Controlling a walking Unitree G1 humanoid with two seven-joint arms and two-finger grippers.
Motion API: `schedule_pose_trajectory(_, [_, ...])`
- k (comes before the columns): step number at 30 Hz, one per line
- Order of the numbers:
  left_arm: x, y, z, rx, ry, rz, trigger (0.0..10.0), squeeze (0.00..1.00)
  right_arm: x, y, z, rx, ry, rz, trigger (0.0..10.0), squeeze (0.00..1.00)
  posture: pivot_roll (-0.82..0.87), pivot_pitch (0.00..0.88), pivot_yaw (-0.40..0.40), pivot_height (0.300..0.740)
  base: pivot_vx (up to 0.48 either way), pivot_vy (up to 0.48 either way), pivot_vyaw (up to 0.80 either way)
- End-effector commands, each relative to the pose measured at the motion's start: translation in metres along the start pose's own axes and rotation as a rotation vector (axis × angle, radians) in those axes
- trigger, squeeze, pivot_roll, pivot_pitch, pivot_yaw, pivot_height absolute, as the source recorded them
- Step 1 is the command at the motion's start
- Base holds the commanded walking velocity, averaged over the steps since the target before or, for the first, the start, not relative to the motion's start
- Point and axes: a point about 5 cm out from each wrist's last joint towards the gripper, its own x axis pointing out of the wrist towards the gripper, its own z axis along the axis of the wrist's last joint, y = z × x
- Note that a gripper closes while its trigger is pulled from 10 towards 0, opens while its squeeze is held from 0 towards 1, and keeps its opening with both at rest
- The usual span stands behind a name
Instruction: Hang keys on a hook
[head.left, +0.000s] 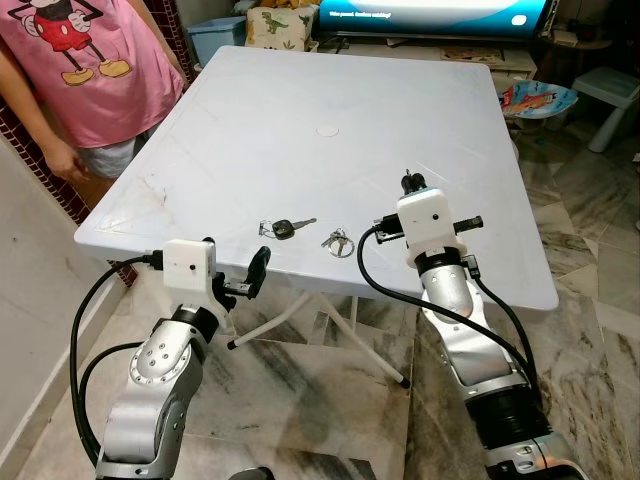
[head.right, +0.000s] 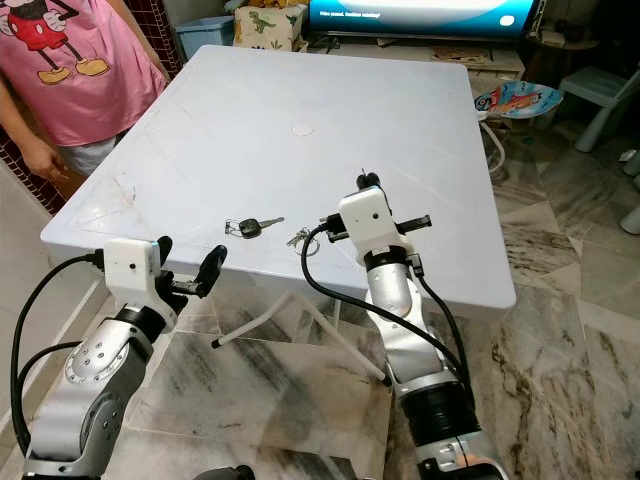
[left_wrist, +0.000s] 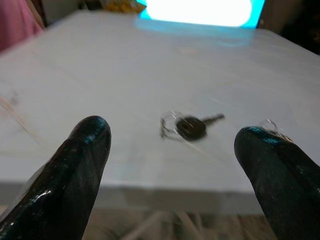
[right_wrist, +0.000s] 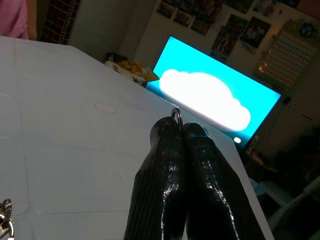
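A black-headed key on a ring (head.left: 283, 228) lies near the front edge of the white table (head.left: 330, 90). A second bunch of rings and keys (head.left: 338, 241) lies just to its right. My left gripper (head.left: 245, 272) hovers open at the table's front edge and points at the black key (left_wrist: 190, 127), which lies beyond its fingertips. My right gripper (head.left: 410, 183) stands over the table right of the bunch with its fingers (right_wrist: 172, 165) pressed together. A thin metal hook (right_wrist: 176, 114) sticks out between their tips.
A person in a pink shirt (head.left: 85, 70) stands at the table's left side, with a hand (head.left: 62, 160) near its corner. A lit screen (head.left: 430, 12) is behind the table. A coloured dish (head.left: 538, 98) and a white stool (head.left: 610, 95) stand at the right.
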Motion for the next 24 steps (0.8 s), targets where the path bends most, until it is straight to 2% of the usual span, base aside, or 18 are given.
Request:
schedule_pose_trajectory(1, [-0.003,0.013,-0.001,0.036,-0.008,0.076,10.0,0.0,-0.001,0.001,0.008,-0.002,-0.029,0.021,10.0,0.0,0.08,0.068,0.013,0.74,0.0,0.0,0.0])
schedule_pose_trajectory(5, [-0.003,0.017,-0.001,0.065,-0.016,0.11,10.0,0.0,-0.001,0.003,0.01,0.009,-0.029,0.042,10.0,0.0,0.08,0.068,0.009,0.74,0.0,0.0,0.48])
schedule_pose_trajectory(16, [0.0,0.014,0.003,0.081,-0.036,0.088,10.0,0.0,0.0,0.01,0.015,0.018,-0.03,0.066,10.0,0.0,0.09,0.061,0.006,0.74,0.0,0.0,0.8])
schedule_pose_trajectory(24, [0.004,0.003,-0.003,0.062,-0.026,0.072,10.0,0.0,0.003,0.008,0.018,0.031,-0.026,0.064,10.0,0.0,0.08,0.064,0.009,0.74,0.0,0.0,0.8])
